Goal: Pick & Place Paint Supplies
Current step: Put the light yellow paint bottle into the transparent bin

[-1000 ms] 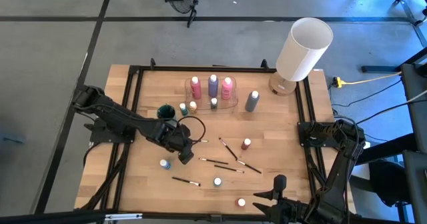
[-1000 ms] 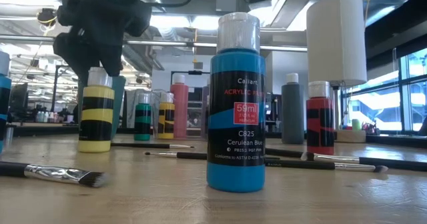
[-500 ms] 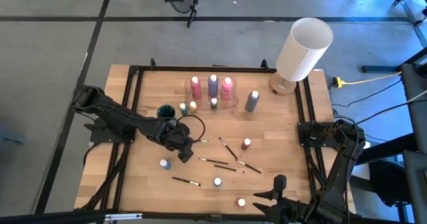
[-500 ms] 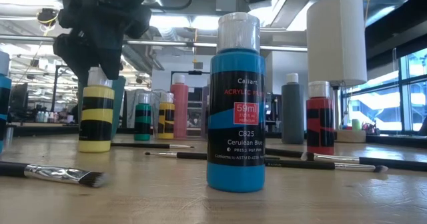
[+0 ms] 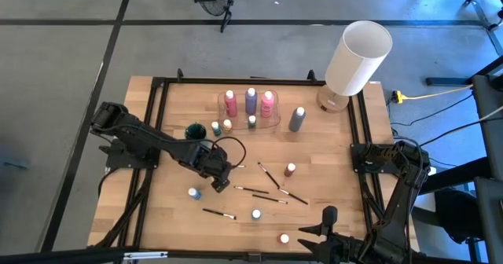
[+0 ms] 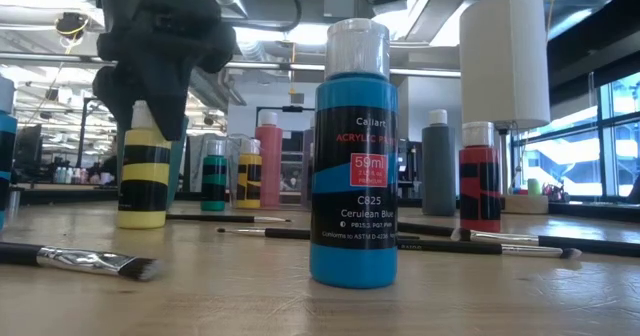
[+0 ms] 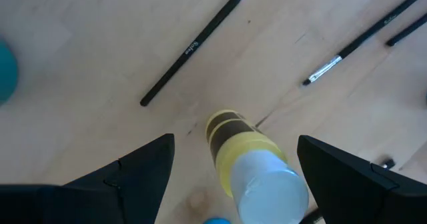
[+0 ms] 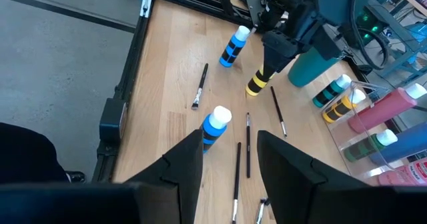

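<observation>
From above, left gripper (image 5: 219, 182) spread over upright yellow bottle (image 5: 220, 187), blue bottle (image 5: 194, 192) beside; level, yellow bottle vertical under fingers; left wrist, cap up between apart fingers (image 7: 140, 167), paintbrush (image 7: 192, 47) lying ahead; right gripper (image 8: 230, 159) parted, empty.

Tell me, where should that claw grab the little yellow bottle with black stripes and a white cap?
Probably around the striped body just under the cap, coming straight down from above. The small yellow black-striped bottle stands upright on the wooden table, and the left gripper hovers right over it with fingers open on either side. The nearest thin dark-handled paintbrush lies apart, so nothing blocks that approach.
</observation>
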Robot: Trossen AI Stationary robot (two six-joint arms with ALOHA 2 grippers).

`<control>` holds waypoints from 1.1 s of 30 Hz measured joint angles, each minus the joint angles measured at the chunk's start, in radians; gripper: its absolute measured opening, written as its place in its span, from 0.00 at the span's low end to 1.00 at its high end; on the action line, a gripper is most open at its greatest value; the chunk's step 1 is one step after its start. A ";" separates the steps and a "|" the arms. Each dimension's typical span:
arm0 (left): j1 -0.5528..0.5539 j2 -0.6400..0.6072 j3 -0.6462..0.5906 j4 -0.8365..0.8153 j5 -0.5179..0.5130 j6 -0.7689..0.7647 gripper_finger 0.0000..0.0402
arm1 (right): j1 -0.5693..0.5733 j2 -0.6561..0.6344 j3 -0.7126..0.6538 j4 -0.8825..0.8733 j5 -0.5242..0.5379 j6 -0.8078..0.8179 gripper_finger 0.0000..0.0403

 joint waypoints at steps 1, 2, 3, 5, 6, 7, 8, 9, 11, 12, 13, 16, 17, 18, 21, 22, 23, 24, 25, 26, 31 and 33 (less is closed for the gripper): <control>0.003 0.000 0.000 -0.001 -0.001 0.000 0.78 | 0.000 0.000 0.000 0.000 0.000 0.000 0.36; 0.004 0.000 0.000 0.000 -0.002 0.000 0.78 | 0.000 0.000 0.000 0.000 0.000 0.000 0.36; 0.006 0.000 0.000 0.000 -0.002 0.000 0.78 | 0.000 0.000 0.000 0.000 0.000 0.000 0.36; 0.006 0.000 0.000 0.000 -0.001 0.007 0.78 | 0.000 0.000 0.000 0.000 0.000 0.000 0.36; 0.006 0.000 0.000 0.000 0.005 0.007 0.78 | 0.000 0.000 0.000 0.000 0.000 0.000 0.36; 0.006 0.000 0.000 -0.001 0.011 0.007 0.78 | 0.000 0.000 0.000 0.000 0.000 0.000 0.36; 0.006 0.000 0.000 0.000 0.017 0.007 0.78 | 0.000 0.000 0.000 0.000 0.000 0.000 0.36; 0.005 0.000 0.000 0.000 0.025 0.006 0.78 | 0.000 0.000 0.000 0.000 0.000 0.000 0.36; 0.005 0.000 0.000 0.000 0.038 0.002 0.78 | 0.000 0.000 0.000 0.000 0.000 0.000 0.36; 0.005 0.000 0.000 0.000 0.040 0.002 0.78 | 0.000 0.000 0.000 0.000 0.000 0.000 0.36; 0.005 0.000 0.000 0.000 0.045 0.001 0.77 | 0.000 0.000 0.000 0.000 0.000 0.000 0.36; 0.005 0.000 0.000 0.000 0.057 -0.003 0.75 | 0.000 0.000 0.000 0.000 0.000 0.000 0.36; 0.005 0.000 0.000 0.000 0.057 -0.003 0.73 | 0.000 0.000 0.000 0.000 0.000 0.000 0.36; 0.005 0.000 0.000 0.000 0.057 -0.003 0.72 | 0.000 0.000 0.000 0.000 0.000 0.000 0.36; 0.005 0.000 0.000 0.000 0.057 -0.003 0.67 | 0.000 0.000 0.000 0.000 0.000 0.000 0.36; 0.005 0.000 0.000 0.000 0.057 -0.003 0.65 | 0.000 0.000 0.000 0.000 0.000 0.000 0.36; 0.005 0.000 0.000 0.000 0.057 -0.003 0.64 | 0.000 0.000 0.000 0.000 0.000 0.000 0.36; 0.005 0.000 0.000 0.000 0.057 -0.003 0.62 | 0.000 0.000 0.000 0.000 0.000 0.000 0.36; 0.005 0.000 0.000 0.000 0.057 -0.003 0.61 | 0.000 0.000 0.000 0.000 0.000 0.000 0.36; 0.005 0.000 0.000 0.000 0.057 -0.003 0.59 | 0.000 0.000 0.000 0.000 0.000 0.000 0.36; 0.005 0.000 0.000 0.000 0.057 -0.003 0.51 | 0.000 0.000 0.000 0.000 0.000 0.000 0.36; 0.005 0.000 0.000 0.000 0.063 -0.003 0.48 | 0.000 0.000 0.000 0.000 0.000 0.000 0.36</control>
